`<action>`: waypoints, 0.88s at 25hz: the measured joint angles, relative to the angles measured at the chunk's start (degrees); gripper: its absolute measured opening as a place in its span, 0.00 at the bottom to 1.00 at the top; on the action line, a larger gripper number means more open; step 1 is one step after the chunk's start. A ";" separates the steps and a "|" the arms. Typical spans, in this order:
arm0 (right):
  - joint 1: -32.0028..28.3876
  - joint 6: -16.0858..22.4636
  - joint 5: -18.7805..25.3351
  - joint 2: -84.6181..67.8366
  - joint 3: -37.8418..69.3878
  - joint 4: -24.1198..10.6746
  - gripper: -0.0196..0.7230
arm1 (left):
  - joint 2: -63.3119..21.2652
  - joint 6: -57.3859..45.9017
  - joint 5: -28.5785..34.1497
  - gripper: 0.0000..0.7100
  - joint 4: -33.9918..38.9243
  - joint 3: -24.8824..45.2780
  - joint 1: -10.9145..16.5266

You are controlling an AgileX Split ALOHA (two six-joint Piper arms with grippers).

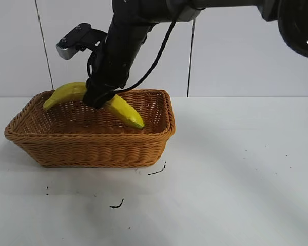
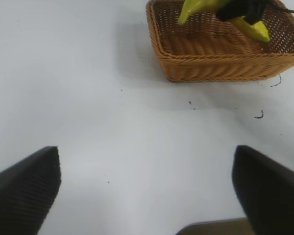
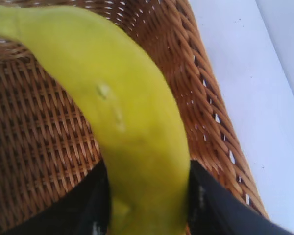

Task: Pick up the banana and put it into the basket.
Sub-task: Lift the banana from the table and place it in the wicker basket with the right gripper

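We have the right gripper [image 1: 98,97] clamped on the banana [image 1: 121,109], holding it over the wicker basket [image 1: 87,146], lower tip inside the rim. Left gripper [image 2: 147,186] is well apart over the table [image 1: 236,169], fingers wide.

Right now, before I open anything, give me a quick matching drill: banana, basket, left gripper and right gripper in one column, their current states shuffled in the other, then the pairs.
Things:
1. banana
2. basket
3. left gripper
4. right gripper

States:
A. open, hovering above bare table away from the basket
B. shut around the fruit's middle, over the basket
C. sitting on the white table
D. held in the air, tilted, one end dipping inside the wicker walls

Pairs: 1-D, 2-C, 3-A, 4-B
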 joint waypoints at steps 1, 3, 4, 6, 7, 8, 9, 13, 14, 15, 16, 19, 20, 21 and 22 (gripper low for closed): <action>0.00 0.00 0.00 0.00 0.00 0.05 0.43 | 0.00 0.00 0.00 0.97 0.00 0.00 0.00; 0.00 0.00 0.00 0.00 0.00 0.23 0.43 | 0.00 0.00 0.00 0.97 0.00 0.00 0.00; 0.00 0.00 0.18 0.00 0.00 0.23 0.43 | 0.00 0.00 0.00 0.97 0.00 0.00 0.00; 0.00 0.00 1.14 0.00 0.00 0.29 0.43 | 0.00 0.00 0.00 0.97 0.00 0.00 0.00; 0.00 0.00 1.51 0.00 0.00 0.38 0.44 | 0.00 0.00 0.00 0.97 0.00 0.00 0.00; 0.00 0.00 1.58 0.00 0.00 0.42 0.47 | 0.00 0.00 0.00 0.97 0.00 0.00 0.00; 0.00 0.00 1.63 0.00 0.00 0.42 0.54 | 0.00 0.00 0.00 0.97 0.00 0.00 0.00; 0.00 1.39 1.15 0.00 0.00 0.42 0.82 | 0.00 0.00 0.00 0.97 0.00 0.00 0.00; 0.00 2.73 1.08 0.00 0.00 0.42 0.84 | 0.00 0.00 0.00 0.97 0.00 0.00 0.00; 0.00 4.14 1.08 -0.06 0.00 0.42 0.86 | 0.00 0.00 0.00 0.97 0.00 0.00 0.00; -0.06 6.17 1.08 -0.25 0.00 0.42 0.86 | 0.00 0.00 0.00 0.97 0.00 0.00 0.00; -0.55 13.79 2.47 -1.54 0.00 0.45 0.87 | 0.00 0.00 0.00 0.97 0.00 0.00 0.00; -0.92 16.54 3.44 -2.26 0.00 0.34 0.87 | 0.00 0.00 0.00 0.97 0.00 0.00 0.00; -1.31 18.82 4.32 -2.94 0.00 0.34 0.87 | 0.00 0.00 0.00 0.97 0.00 0.00 0.00; -1.95 20.41 5.67 -3.81 0.00 0.26 0.87 | 0.00 0.00 0.00 0.97 0.00 0.00 0.00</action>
